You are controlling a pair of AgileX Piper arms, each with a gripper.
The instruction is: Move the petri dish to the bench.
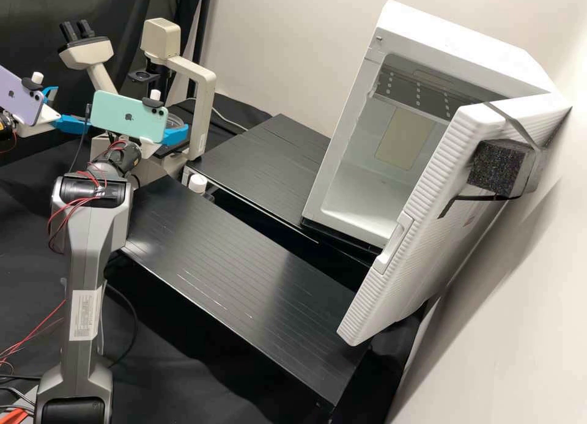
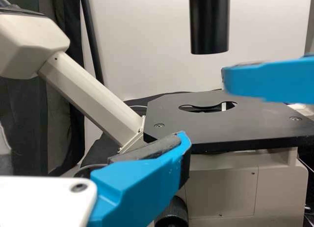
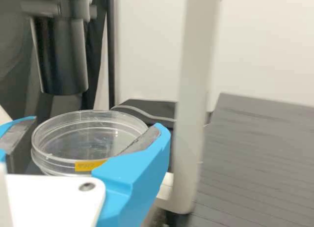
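One clear round plastic petri dish [image 3: 59, 161], yellow-labelled, contents unclear, pinched between blue-fingered right gripper's [image 1: 176, 129] fingers; blue-fingered left gripper [image 1: 73, 108] wide open, empty.

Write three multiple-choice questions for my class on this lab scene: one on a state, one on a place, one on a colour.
1. How does the door of the white cabinet stand?
A) shut
B) open
C) detached and flat

2. Where is the petri dish?
A) in the right gripper
B) inside the cabinet
C) in the left gripper

3. What colour is the label strip on the dish?
A) red
B) green
C) yellow

1 B: the cabinet's interior is visible.
2 A: blue fingers flank the dish in the right wrist view.
3 C: a yellow strip shows on its side.
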